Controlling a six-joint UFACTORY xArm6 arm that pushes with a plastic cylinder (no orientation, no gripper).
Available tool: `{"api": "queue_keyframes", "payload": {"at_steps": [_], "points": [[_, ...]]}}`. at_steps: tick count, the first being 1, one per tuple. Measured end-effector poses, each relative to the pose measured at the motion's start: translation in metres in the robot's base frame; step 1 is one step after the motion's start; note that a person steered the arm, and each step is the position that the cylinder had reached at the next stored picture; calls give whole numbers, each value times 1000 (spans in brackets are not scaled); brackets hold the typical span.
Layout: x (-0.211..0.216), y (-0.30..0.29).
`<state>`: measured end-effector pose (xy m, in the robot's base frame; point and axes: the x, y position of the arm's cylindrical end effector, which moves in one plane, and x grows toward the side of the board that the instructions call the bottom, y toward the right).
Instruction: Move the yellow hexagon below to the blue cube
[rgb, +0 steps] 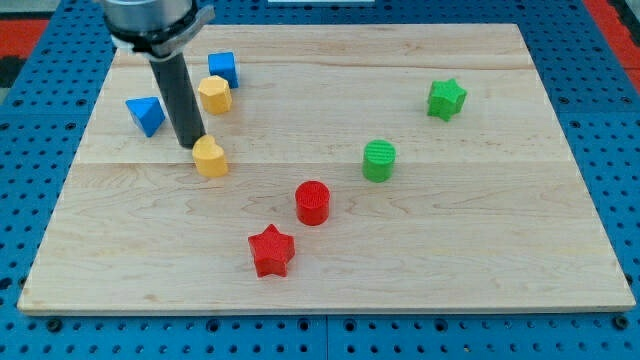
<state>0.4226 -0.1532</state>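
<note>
The yellow hexagon (214, 94) sits at the view's upper left, just below and left of the blue cube (223, 68), almost touching it. My tip (190, 145) rests on the board below and left of the hexagon, touching the upper left side of a yellow heart-shaped block (210, 157). The dark rod rises from the tip toward the view's top and passes just left of the hexagon.
A blue triangular block (147, 115) lies left of the rod. A red cylinder (313, 202) and a red star (271, 250) sit lower middle. A green cylinder (379, 160) and a green star (446, 99) sit right. The wooden board (480, 230) lies on a blue pegboard.
</note>
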Motion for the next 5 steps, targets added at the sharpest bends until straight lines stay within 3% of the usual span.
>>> {"api": "queue_keyframes", "payload": {"at_steps": [1,2,4,5], "points": [[-35,-3],[-21,8],[55,16],[38,10]]}}
